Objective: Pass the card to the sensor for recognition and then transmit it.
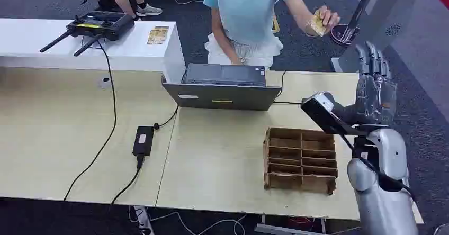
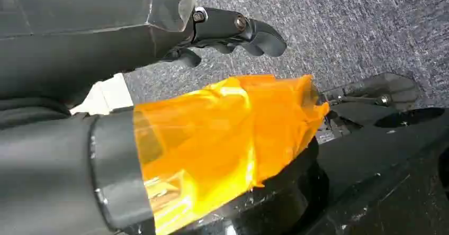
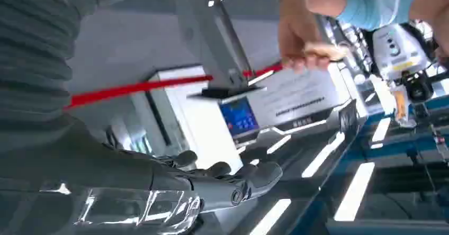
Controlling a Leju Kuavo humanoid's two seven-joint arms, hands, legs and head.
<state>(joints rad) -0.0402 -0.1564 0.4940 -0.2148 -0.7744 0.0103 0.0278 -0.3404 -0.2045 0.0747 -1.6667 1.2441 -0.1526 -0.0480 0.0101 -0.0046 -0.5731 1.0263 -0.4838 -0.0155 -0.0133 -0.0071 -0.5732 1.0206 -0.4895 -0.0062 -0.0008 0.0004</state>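
Beige table (image 1: 222, 155) filled the frame's centre. Right hand (image 1: 375, 89), upper right, stood open and empty, apparently awaiting the card (image 1: 318, 22) held by the person's hand (image 1: 324, 19). Left hand (image 2: 233, 31): grip state unclear.

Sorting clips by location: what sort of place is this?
Probably an office or lab demo area: a grey laptop on a pale wooden desk, dark carpet, a person's hand holding a yellow card.

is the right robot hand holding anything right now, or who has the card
The right robot hand holds nothing; it is raised with fingers apart. The person's hand holds the card, pinched by its edge.
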